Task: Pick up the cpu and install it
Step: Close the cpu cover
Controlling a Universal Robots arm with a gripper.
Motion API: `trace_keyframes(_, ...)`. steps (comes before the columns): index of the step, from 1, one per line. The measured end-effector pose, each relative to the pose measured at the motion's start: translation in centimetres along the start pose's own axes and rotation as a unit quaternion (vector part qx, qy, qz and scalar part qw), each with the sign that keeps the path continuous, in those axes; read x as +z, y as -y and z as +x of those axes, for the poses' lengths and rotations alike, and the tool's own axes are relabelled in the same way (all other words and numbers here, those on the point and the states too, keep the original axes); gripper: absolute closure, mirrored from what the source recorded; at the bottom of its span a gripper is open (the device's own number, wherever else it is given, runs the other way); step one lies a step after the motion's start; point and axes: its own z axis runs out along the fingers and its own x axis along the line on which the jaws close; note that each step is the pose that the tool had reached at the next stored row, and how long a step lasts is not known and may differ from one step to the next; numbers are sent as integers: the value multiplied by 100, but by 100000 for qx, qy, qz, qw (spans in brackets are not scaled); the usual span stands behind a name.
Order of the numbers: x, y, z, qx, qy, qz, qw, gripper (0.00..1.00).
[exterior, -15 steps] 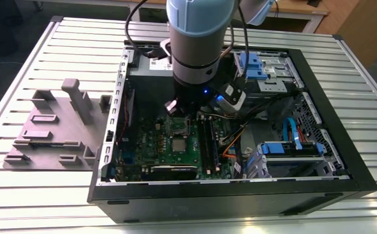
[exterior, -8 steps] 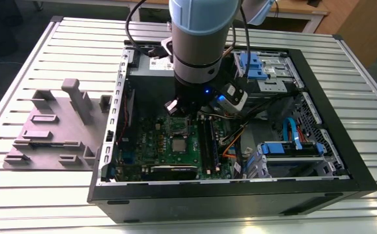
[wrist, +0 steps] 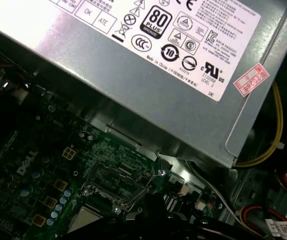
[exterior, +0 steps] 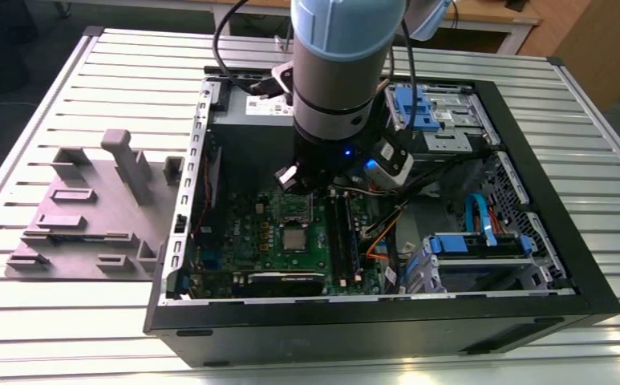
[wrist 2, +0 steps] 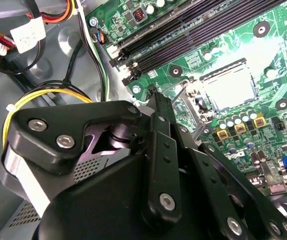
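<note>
1. My gripper (exterior: 291, 180) hangs low inside the open computer case (exterior: 395, 309), over the green motherboard (exterior: 248, 241) and near the silver power supply (wrist: 133, 75).
2. It is shut; its black linkage blocks the tips in the second wrist view.
3. The cpu (exterior: 293, 238) is not in my hold. It lies flat on the motherboard, silvery top up, apart from the gripper.
4. In the exterior view it sits in the socket, just beside its opened metal frame (exterior: 293, 207), on the side away from the power supply. The gripper is above the frame's far edge.
5. In the second wrist view the cpu (wrist 2: 229, 86) shows bright beside a row of yellow-topped components (wrist 2: 239, 129), with the black memory slots (wrist 2: 183, 30) beyond.
6. In the first wrist view its corner (wrist: 86, 221) shows next to the opened frame.
7. A grey fixture (exterior: 85, 212) stands on the slatted table (exterior: 74, 337) at the exterior view's left.
</note>
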Motion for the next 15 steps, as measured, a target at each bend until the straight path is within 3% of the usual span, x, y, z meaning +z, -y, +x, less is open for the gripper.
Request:
trace_keyframes(8,6,34,-14,-376,-286,-192,99999,90)
trace_keyframes(15,97,4,-33,-1905,-480,-377,99980,90)
